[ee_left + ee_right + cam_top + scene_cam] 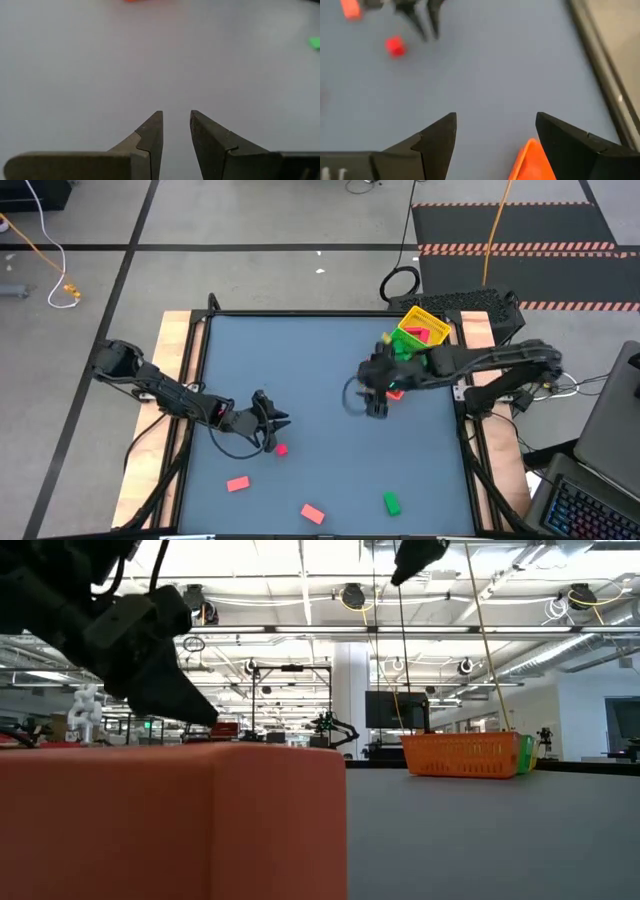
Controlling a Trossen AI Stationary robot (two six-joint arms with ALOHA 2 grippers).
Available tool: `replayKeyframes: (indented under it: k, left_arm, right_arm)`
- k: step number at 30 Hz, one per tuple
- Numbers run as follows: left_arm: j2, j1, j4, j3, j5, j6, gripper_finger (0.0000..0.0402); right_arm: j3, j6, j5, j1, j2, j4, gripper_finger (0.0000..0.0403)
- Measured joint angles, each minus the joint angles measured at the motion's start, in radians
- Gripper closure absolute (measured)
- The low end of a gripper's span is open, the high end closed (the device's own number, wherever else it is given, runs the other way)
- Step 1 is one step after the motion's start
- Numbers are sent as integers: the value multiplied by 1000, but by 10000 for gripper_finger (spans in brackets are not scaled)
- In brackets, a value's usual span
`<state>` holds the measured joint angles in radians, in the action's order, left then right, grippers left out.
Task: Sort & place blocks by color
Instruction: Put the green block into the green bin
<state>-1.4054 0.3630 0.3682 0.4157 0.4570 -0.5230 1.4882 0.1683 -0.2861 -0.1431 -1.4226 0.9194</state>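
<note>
**Both claws empty, loose blocks still far from the tray**

The tray (437, 320) sits at the far right corner of the bench (320, 360), which makes it the natural landmark: everything sorted ends there, and everything unsorted lies well away from it. It already holds green and red pieces, though which compartment each is in cannot be made out from above.

The right claw (376, 408) hovers just in front of the tray, toward the bench's middle, its fingers standing wide apart with nothing between them. The corner of an orange-red bin (532, 162) shows just under its finger in the right wrist view. I judge this arm is near the tray because it serves as the one that delivers there.

The left claw (277, 419) is well apart from the tray, across the bench toward the near left, its fingers (152, 132) parted by a narrow gap and holding nothing. A small red block (282, 449) lies just beside it, on the side away from the tray, probably its next target. For that the claw would need to drop and straddle the block.

Farther still from the tray, along the near edge, lie a pink block (237, 483), another red block (312, 513) and a green block (391, 502). Since these four remain on the bench, the sorting looks partly done.
</note>
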Motion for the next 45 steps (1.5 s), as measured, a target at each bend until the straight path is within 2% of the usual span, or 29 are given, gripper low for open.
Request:
replayKeyframes:
  k: [2, 5, 9, 12, 21, 29, 37, 45]
  left_arm:
    - [-25, 3, 15, 0, 0, -14, 302]
    - [-69, 12, 40, 0, 0, -20, 302]
    - [-118, 14, 109, 0, 0, -17, 302]
    - [-143, 14, 155, 0, 0, -14, 302]
    - [-148, 19, 200, 0, -3, -15, 302]
    - [-147, 19, 259, 0, -3, 0, 302]
    - [-147, 40, 256, 0, -7, -8, 302]
    - [-147, 101, 249, 0, -7, -30, 302]
  right_arm:
    - [112, 39, 31, -47, -88, 119, 138]
    - [210, 108, 137, -111, -193, 217, 138]
    - [234, 240, 277, -205, -271, 209, 138]
    - [234, 393, 340, -275, -312, 205, 138]
    - [234, 956, 446, -463, -404, 191, 150]
    - [234, 1452, 448, -544, -488, 180, 172]
    - [232, 1616, 479, -599, -572, 144, 177]
    - [136, 1710, 472, -624, -573, 139, 157]
